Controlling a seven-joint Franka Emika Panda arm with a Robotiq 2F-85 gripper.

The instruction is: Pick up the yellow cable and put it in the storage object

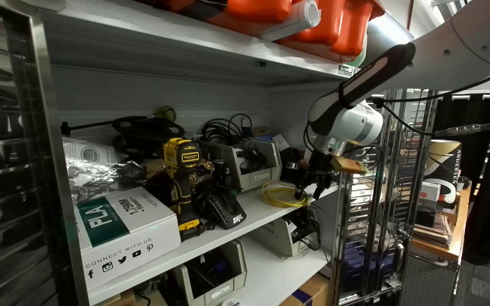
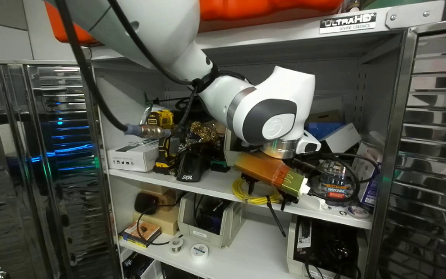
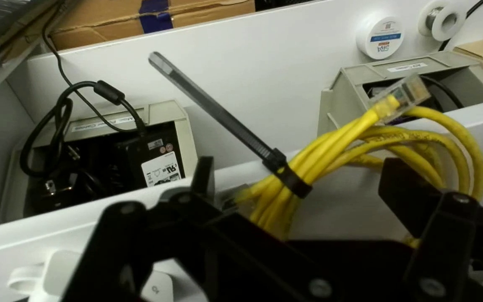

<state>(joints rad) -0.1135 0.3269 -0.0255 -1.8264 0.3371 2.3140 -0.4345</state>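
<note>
The yellow cable [image 1: 282, 195] lies as a loose coil on the middle shelf near its front edge, also in an exterior view [image 2: 252, 195]. A black zip tie binds it in the wrist view [image 3: 325, 155]. My gripper [image 1: 309, 194] is open, pointing down at the coil. In the wrist view, the fingers [image 3: 302, 180] stand apart with the tied strands between them; the right finger reaches inside the loop. Whether they touch the cable I cannot tell. A pale beige open-top bin [image 1: 250, 180] stands behind the coil, mostly hidden by the arm in an exterior view [image 2: 230, 149].
Similar bins [image 1: 285, 244] [image 2: 207, 234] stand on the lower shelf. The yellow-and-black power tool [image 1: 183, 182], a black charger [image 1: 226, 208] and a white-and-green box [image 1: 130, 238] share the middle shelf. A battery pack [image 2: 335, 186] and black cables lie near the gripper. An upper shelf [image 2: 292, 38] overhangs.
</note>
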